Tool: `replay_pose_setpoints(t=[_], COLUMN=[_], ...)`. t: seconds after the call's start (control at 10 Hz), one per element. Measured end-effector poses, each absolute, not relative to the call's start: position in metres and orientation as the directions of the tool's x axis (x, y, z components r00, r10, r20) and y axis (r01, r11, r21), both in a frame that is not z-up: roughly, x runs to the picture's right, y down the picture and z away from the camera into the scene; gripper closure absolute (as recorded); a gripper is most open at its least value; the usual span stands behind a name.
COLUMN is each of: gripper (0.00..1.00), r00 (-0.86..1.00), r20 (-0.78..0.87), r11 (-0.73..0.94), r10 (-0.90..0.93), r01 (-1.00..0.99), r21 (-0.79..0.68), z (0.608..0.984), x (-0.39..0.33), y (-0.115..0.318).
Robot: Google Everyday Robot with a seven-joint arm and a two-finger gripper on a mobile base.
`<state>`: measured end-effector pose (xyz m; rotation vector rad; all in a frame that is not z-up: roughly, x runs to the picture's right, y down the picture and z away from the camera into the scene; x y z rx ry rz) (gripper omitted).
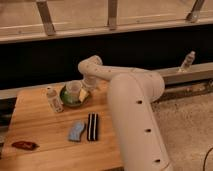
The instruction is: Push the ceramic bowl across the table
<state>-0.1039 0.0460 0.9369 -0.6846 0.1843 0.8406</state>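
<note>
1. Wooden table (42,125), light brown with plank grain, filling the lower left of the camera view
2. Green ceramic bowl (69,101), round, shallow and glossy, sitting near the table's far edge, about midway along it
3. Pale round shape (74,89) inside the bowl, too blurred to identify
4. White robot arm (135,105), thick and curved, rising from the lower right, bending over the table's right part and reaching left to the bowl
5. Gripper (82,93) down at the bowl's right side, at or over the rim; whether clenched or released cannot be told
6. Small white bottle (54,99) standing upright just beside the bowl on its left
7. Blue cloth-like item (76,131) lying nearer the front, around the table's middle, with a black striped bar (92,126) just beside it on the right
8. Dark red item (24,145) lying near the table's front left corner, well apart from the rest
9. Clear bottle (187,61) standing on a ledge behind the table at far right, in front of a dark wall
</note>
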Motion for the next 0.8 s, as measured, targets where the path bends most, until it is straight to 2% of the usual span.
replay_pose_setpoints(t=[0.8], gripper=[0.2], r00=[0.81], r20=[-0.317], r11=[0.546], r10=[0.493], r01=[-0.572], r21=[-0.612], z=[0.9], x=[-0.157], y=[0.088])
